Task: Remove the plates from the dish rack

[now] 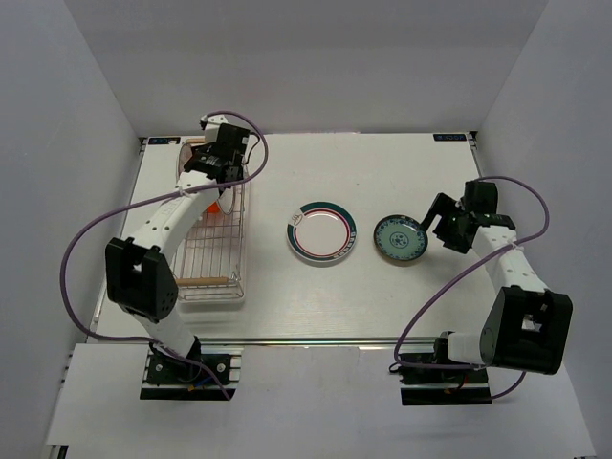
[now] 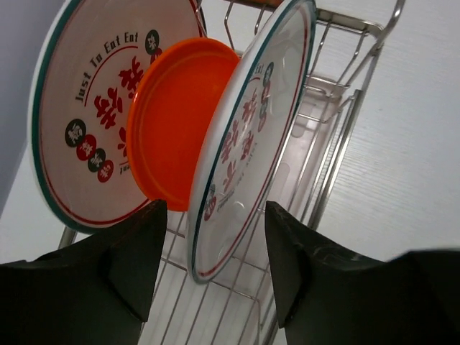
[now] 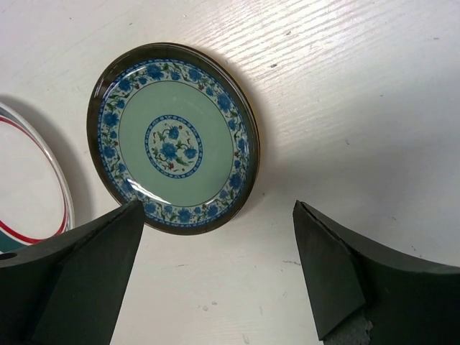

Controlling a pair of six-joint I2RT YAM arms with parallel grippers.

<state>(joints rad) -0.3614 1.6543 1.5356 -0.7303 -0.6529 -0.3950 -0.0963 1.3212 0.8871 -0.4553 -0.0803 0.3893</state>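
Worktop point(image 1: 382, 296): white, rectangular, with a faint wood-grain texture visible in the right wrist view; walled by pale panels on three sides.

Items resting directly on it:

1. Dish rack point(image 1: 215, 258), silver wire, on the left side, long axis running from near edge to far edge, with a wooden rod handle at its near end.
2. White plate point(image 1: 322, 230) with a green and red rim band, lying flat near the centre, face up.
3. Teal-blue plate point(image 1: 400, 237), floral pattern, lying flat just to the right of the white plate; the rims are close but apart.

Small blue marks point(image 1: 451, 137) at the far edge, possibly labels; too small to tell.
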